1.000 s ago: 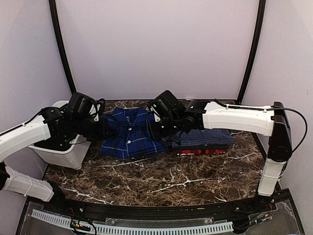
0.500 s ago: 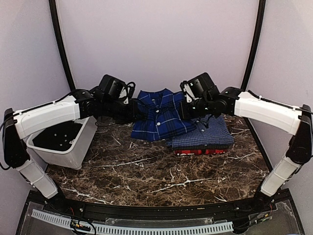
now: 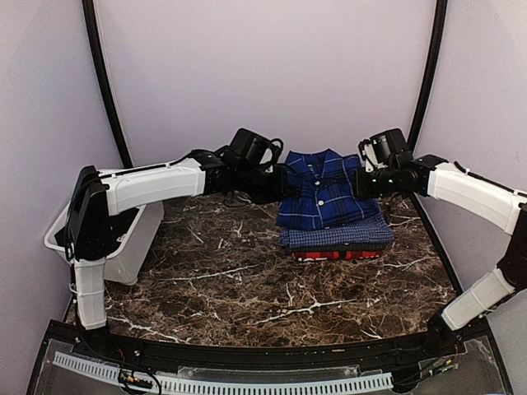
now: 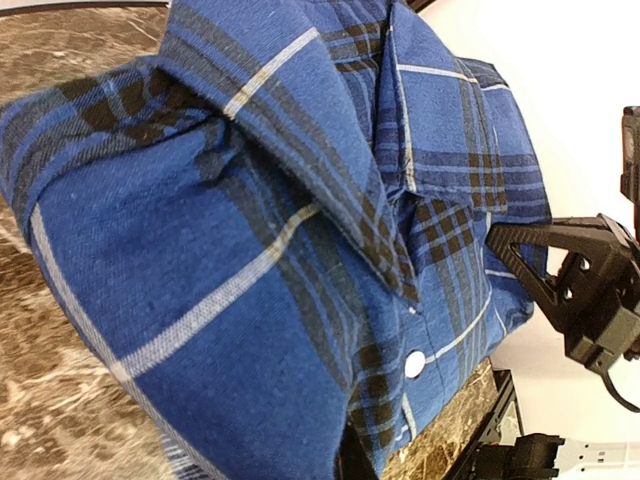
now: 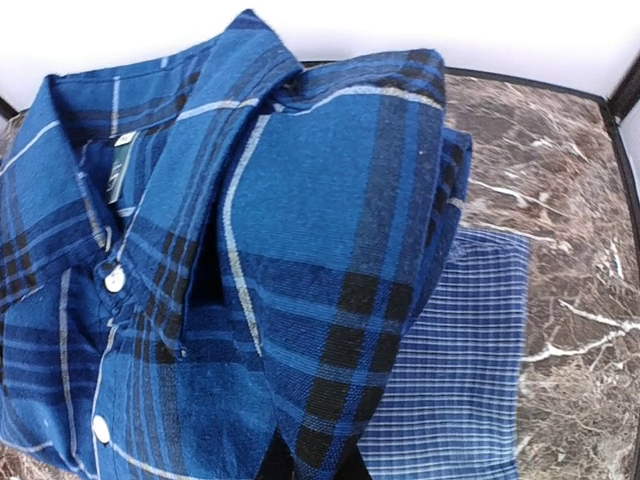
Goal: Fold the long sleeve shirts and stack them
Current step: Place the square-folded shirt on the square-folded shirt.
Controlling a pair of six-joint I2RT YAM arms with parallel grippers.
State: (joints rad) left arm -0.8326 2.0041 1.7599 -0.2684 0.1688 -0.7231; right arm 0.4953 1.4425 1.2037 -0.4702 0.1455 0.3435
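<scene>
Marble, dark brown with white veins, tops the table point(image 3: 247, 288), which sits inside a booth of plain pale walls point(image 3: 263, 74) framed by two black curved poles point(image 3: 103, 82). A white bin point(image 3: 132, 247) stands at the table's left edge. At the far right of the surface lies a stack: a red shirt point(image 3: 333, 255) at the bottom, showing only as a thin edge, and a lighter blue fine-check shirt point(image 3: 338, 236) folded flat on top of it. Above this pair, the folded deep-blue plaid shirt point(image 3: 325, 193) is carried between the two arms. The left gripper point(image 3: 277, 183) is clamped on its left edge and the right gripper point(image 3: 361, 183) on its right edge, the fingertips buried in the cloth in both wrist views. The plaid shirt faces up, its collar point(image 3: 317, 158) at the far end toward the back wall. Its row of white buttons point(image 4: 414, 364) runs from far to near, so its long axis lies far-to-near. It tilts, the collar end higher and the near fold dropping toward the fine-check shirt; whether that fold touches the stack cannot be told.
</scene>
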